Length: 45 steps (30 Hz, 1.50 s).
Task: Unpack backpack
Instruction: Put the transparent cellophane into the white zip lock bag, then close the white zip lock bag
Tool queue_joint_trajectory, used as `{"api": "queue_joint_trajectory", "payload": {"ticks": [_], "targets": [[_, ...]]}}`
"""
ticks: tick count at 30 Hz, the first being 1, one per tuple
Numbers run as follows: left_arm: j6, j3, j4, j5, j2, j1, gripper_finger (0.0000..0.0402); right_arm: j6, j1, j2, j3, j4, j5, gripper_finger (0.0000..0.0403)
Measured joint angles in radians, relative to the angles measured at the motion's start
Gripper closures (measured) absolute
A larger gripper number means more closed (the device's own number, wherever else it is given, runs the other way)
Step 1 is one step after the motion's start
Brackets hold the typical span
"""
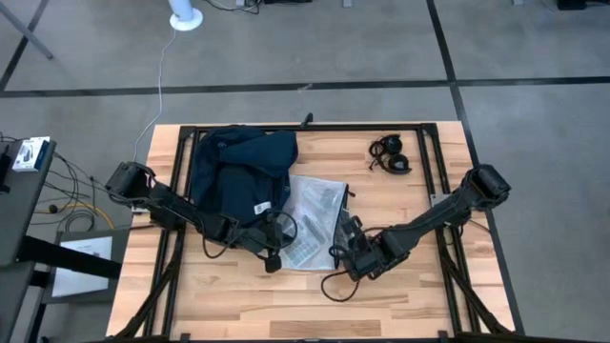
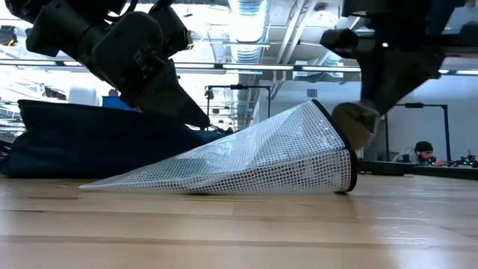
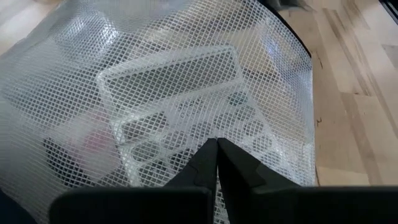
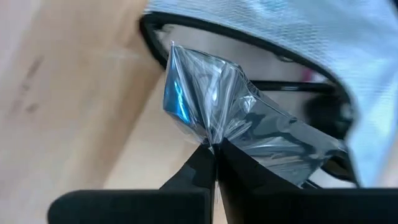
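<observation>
The dark navy backpack lies on the table's far left part, seen in the low view as backpack behind a white mesh pouch. The pouch's left end lies flat; its black-edged right end stands raised. My left gripper is shut at the pouch's near left part. My right gripper is shut on a clear crinkly plastic bag at the pouch's open mouth. My left gripper meets the mesh pouch's upper wall with its shut fingertips, slanting down from the table's left. A small bit of mesh seems pinched between them; one layer or several, I cannot tell. The pouch's left end stays on the table. My right gripper pinches the clear plastic bag by a crumpled edge between its two fingers. The fingers come from the table's right, toward the pouch's mouth. The bag's other end reaches back into the pouch behind the black rim.
Black headphones lie at the far right of the table. My right arm's own black cable hangs in a loop near my right gripper. Black frame rails run along the table's sides. A person sits far off in the room.
</observation>
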Motion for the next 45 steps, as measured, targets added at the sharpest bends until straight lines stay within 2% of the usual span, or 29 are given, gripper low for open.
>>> {"api": "queue_joint_trajectory", "payload": {"ticks": [3, 7, 14, 16, 19, 22, 27, 31, 35, 39, 45], "targets": [[-0.010, 0.000, 0.001, 0.000, 0.000, 0.000, 0.0402, -0.091, -0.008, 0.000, -0.014, 0.035, 0.046, 0.0403], [-0.007, 0.000, 0.001, 0.000, 0.000, 0.000, 0.0402, -0.274, -0.049, 0.000, -0.090, 0.195, 0.074, 0.0403], [-0.013, 0.000, 0.001, 0.000, 0.000, -0.005, 0.0402, -0.347, -0.100, 0.000, -0.188, 0.478, 0.326, 0.0403], [-0.013, 0.000, 0.004, 0.000, 0.000, -0.005, 0.0402, -0.346, -0.109, 0.000, -0.188, 0.546, 0.312, 0.0403], [-0.013, 0.000, 0.020, 0.000, 0.000, -0.004, 0.0402, -0.312, -0.117, 0.000, -0.188, 0.650, 0.220, 0.0399], [-0.005, 0.000, 0.025, 0.000, 0.000, -0.003, 0.0402, -0.256, -0.129, 0.000, -0.187, 0.703, 0.161, 0.0376], [-0.003, 0.000, 0.026, 0.000, 0.000, -0.003, 0.0402, -0.145, -0.169, 0.000, -0.187, 0.682, 0.065, 0.0303], [-0.003, 0.000, 0.025, -0.001, 0.000, -0.003, 0.0402, -0.084, -0.178, 0.000, -0.187, 0.651, 0.059, 0.0236], [-0.003, 0.000, 0.025, -0.001, 0.000, -0.003, 0.0402, -0.058, -0.167, 0.000, -0.162, 0.489, 0.059, 0.0190], [-0.003, 0.000, 0.023, 0.000, 0.000, -0.003, 0.0402, 0.085, -0.142, 0.000, -0.093, 0.276, 0.059, 0.0178], [-0.003, 0.000, 0.016, 0.000, 0.000, 0.000, 0.0402, 0.245, -0.095, -0.003, 0.018, 0.011, 0.059, 0.0187]]}}
